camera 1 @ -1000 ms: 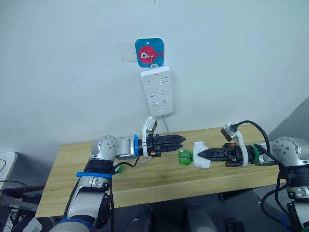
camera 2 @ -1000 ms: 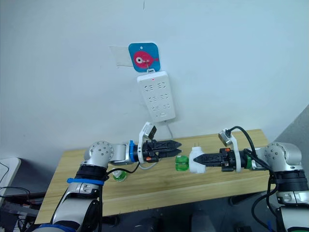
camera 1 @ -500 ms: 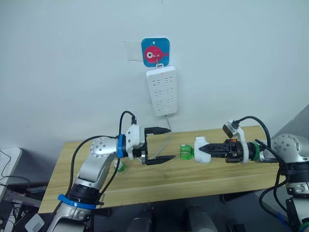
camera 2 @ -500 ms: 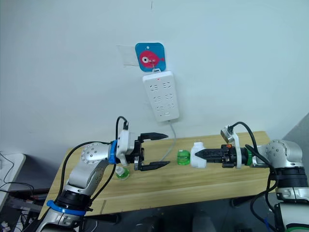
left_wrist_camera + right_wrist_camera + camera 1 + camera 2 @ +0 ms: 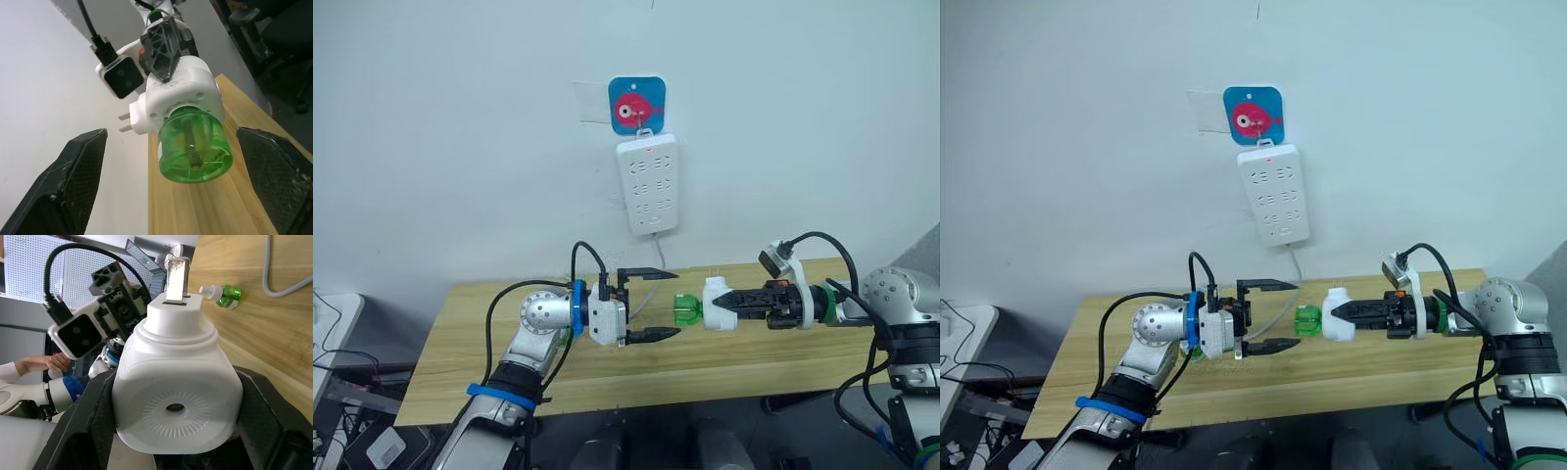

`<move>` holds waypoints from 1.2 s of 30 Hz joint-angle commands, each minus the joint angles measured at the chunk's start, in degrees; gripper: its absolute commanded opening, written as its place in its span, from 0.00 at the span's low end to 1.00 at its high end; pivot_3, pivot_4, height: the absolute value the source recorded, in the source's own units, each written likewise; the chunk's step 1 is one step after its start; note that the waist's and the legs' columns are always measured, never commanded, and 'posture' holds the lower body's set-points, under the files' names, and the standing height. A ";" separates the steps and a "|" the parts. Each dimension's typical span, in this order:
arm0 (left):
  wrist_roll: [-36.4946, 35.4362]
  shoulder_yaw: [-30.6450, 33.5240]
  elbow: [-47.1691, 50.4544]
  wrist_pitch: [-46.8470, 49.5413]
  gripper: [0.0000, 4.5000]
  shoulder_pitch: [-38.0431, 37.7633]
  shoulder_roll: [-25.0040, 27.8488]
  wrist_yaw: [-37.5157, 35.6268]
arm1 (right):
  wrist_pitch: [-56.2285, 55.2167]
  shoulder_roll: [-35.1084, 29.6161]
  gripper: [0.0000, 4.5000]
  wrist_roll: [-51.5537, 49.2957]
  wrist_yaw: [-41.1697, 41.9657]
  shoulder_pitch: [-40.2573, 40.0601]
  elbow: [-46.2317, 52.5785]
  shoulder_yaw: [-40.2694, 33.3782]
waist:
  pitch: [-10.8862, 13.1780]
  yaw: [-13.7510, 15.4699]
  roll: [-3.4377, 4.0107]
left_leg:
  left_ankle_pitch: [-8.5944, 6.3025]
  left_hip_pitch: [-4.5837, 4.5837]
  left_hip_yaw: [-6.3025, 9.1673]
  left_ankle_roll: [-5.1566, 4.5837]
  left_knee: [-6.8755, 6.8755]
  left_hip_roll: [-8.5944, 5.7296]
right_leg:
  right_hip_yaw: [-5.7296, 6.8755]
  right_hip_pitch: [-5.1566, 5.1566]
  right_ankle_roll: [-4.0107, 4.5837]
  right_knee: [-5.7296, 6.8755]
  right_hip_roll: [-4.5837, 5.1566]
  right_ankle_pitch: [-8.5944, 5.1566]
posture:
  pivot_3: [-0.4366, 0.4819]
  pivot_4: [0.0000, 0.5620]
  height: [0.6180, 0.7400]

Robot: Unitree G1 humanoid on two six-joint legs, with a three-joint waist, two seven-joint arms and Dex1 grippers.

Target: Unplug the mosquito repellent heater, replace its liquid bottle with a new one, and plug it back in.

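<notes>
Since a second ago our left pincer (image 5: 649, 302) is staying wide open and closing in on the green bottle (image 5: 686, 309). Our right pincer (image 5: 724, 303) is gripping the mosquito repellent heater (image 5: 718, 304) above the surface (image 5: 754, 354), already unplugged. Farther back, a spare bottle (image 5: 225, 294) is waiting; the power strip (image 5: 651, 184) is hanging empty. Swapping and replugging remain.

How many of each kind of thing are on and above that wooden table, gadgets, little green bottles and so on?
Green liquid bottles: 2 (one screwed into the heater, one standing on the table)
White plug-in heaters: 1, held by the right end effector
White power strips: 1
Blue fish hooks on the wall: 1
Total: 5
</notes>
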State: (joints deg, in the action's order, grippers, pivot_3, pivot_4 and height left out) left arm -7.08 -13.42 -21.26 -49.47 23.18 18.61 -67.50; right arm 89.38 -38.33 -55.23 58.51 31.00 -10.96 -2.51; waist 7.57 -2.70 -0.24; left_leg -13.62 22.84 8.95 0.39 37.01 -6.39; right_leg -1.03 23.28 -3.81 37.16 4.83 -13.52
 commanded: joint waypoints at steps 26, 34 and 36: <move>0.85 -6.15 -5.79 -7.29 0.50 2.74 -0.17 8.67 | 3.12 1.28 0.66 -3.44 -2.02 0.24 4.44 -4.42 | 0.00 -0.57 0.00 | 0.00 0.00 0.07 -0.01 0.01 -0.01 | 0.05 0.00 -0.02 0.04 -0.02 0.01 | 0.33 0.22 1.00; -31.10 -5.31 20.54 61.56 0.50 -0.38 6.15 7.27 | -0.87 -2.96 0.66 -1.66 2.26 -0.72 7.16 0.75 | 0.07 -1.18 0.00 | -0.03 0.02 0.16 -0.07 0.02 0.00 | 0.08 0.00 -0.05 0.12 -0.17 -0.02 | 0.34 0.25 1.00; -39.89 -3.02 22.30 77.61 0.50 1.42 7.64 8.34 | -1.63 -3.99 0.66 -1.64 3.97 -0.95 7.74 1.95 | 0.07 -1.55 0.00 | -0.04 0.01 0.22 -0.08 0.02 0.03 | 0.10 -0.01 -0.13 0.18 -0.41 -0.07 | 0.34 0.25 1.00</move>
State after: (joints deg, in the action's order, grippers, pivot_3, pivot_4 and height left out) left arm -38.55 -21.94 -1.50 16.72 22.63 25.71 -62.50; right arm 87.80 -41.10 -55.97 60.70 30.71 -5.12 -1.83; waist 7.64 -4.24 -0.24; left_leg -13.66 22.84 9.20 0.31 37.03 -6.35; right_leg -0.93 23.27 -4.15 37.36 4.39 -13.72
